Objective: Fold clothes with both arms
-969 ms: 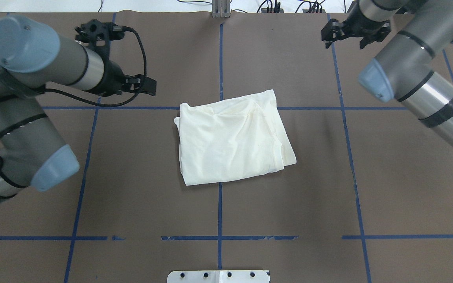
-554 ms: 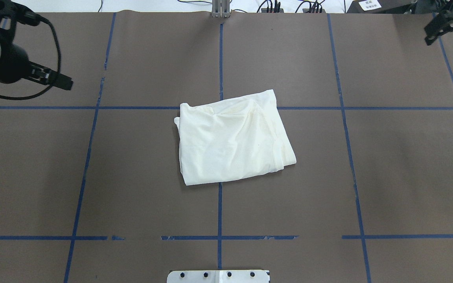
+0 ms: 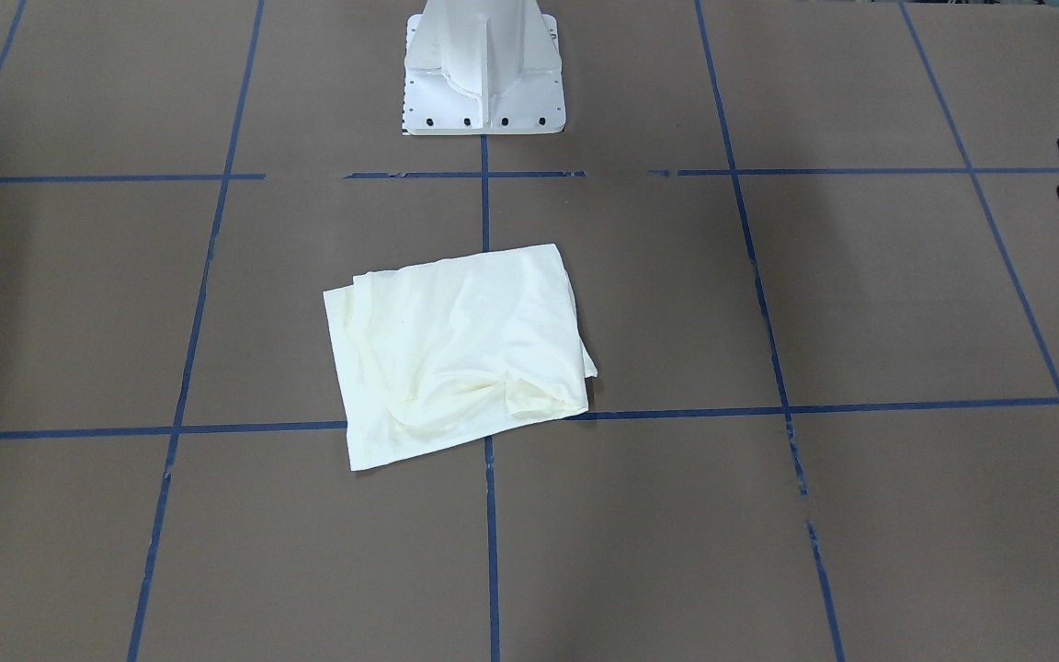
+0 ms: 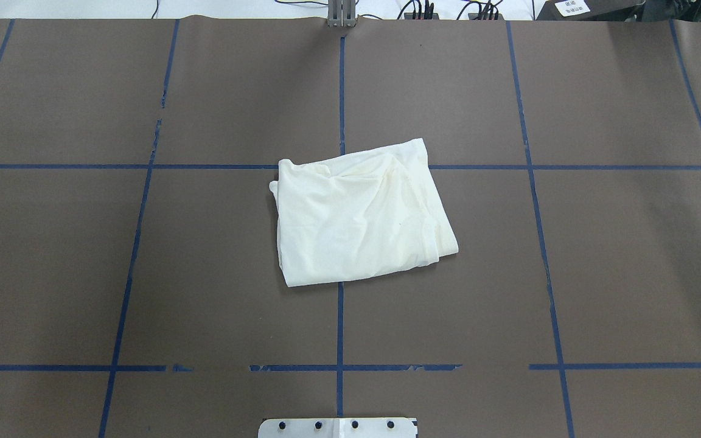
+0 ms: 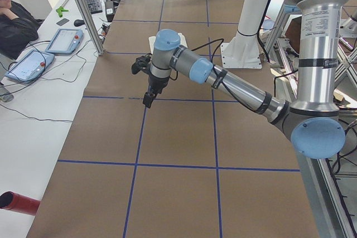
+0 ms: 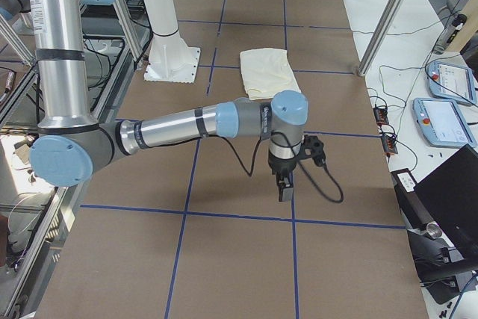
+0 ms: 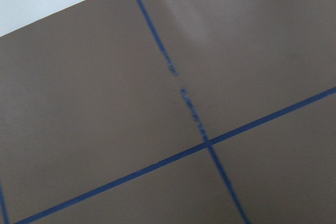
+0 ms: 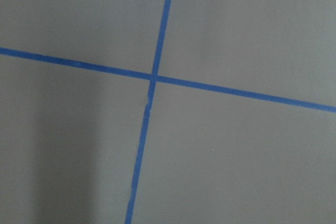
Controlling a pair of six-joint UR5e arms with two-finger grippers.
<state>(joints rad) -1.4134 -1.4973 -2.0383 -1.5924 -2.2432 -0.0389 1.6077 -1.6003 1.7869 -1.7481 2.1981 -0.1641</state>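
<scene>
Shirt (image 4: 359,213): folded, middle of worktop (image 4: 600,274); we judge folding done.
Left gripper (image 5: 148,101), right gripper (image 6: 284,189): near worktop ends; fingers' state we cannot tell.
Next: park arms.

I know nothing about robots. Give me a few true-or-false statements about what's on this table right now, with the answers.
1. The shirt lies folded on the table, plain side up. True.
2. One gripper holds the shirt. False: the left gripper and the right gripper both hang over bare table, apart from it.
3. The shirt covers a crossing of blue tape lines. True.
4. The white pedestal base stands on the shirt. False: it stands apart, with bare table between.
</scene>
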